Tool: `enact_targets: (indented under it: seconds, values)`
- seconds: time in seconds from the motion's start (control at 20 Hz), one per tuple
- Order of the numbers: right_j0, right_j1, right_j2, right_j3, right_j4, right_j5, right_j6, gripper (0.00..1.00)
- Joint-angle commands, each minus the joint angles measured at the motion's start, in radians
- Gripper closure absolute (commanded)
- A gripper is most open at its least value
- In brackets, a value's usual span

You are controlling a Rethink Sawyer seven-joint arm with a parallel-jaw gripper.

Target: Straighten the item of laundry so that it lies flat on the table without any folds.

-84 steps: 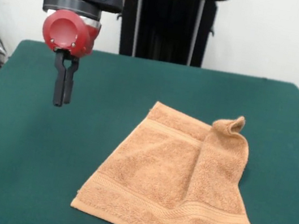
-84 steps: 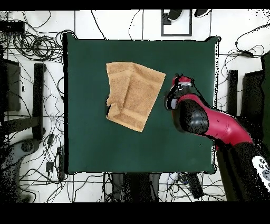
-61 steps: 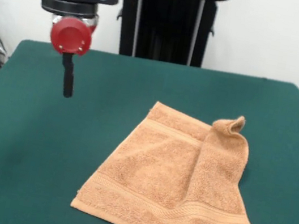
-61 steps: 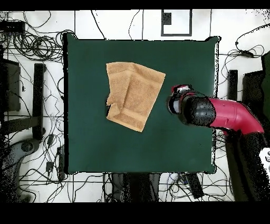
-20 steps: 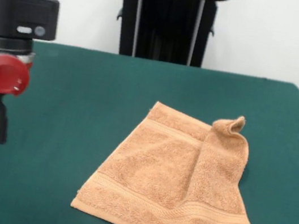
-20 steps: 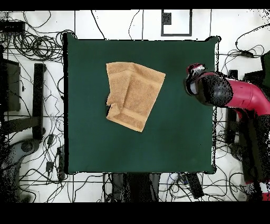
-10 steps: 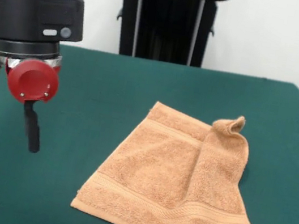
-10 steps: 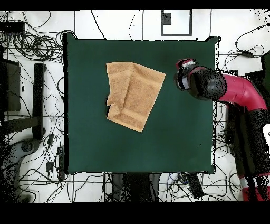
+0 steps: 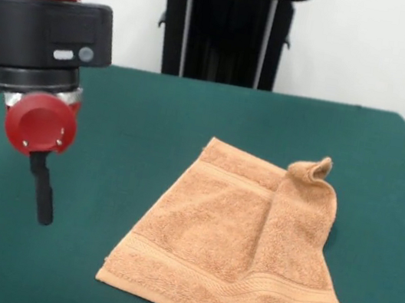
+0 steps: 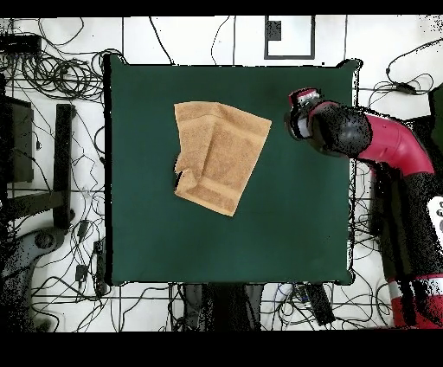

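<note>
The towel (image 9: 240, 251) lies on the green surface (image 9: 194, 111), a little toward the 4 o'clock side of the front view's centre, its lower edge close to the bottom of that picture. It is not flat: the strip along its 3 o'clock side is folded over onto the rest, and the corner at about 1 o'clock stands up in a small curled peak. A woven band runs across near the 6 o'clock edge and another near the 12 o'clock edge. In the overhead view the towel (image 10: 218, 154) sits slightly toward 10 o'clock from the middle of the surface (image 10: 285, 234), with the doubled strip along its 9 o'clock side.

The tool (image 9: 43, 195) hangs over the surface at the 9 o'clock side of the front view, well apart from the towel and touching nothing. It is seen edge-on as a single dark blade under a red round cap, so I cannot tell whether it is apart or together. From overhead the tool (image 10: 298, 117) is at about 3 o'clock from the towel, near the surface's edge.
</note>
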Motion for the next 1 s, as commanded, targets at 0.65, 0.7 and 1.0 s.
enact_targets:
  seconds: [0.65, 0.7, 1.0]
  values:
    - [0.191, 0.080, 0.085, -0.050, 0.034, 0.096, -0.192, 0.00]
    - [0.194, 0.079, 0.085, -0.050, 0.036, 0.100, -0.195, 0.00]
    - [0.218, 0.078, 0.077, -0.058, 0.038, 0.143, -0.217, 0.00]
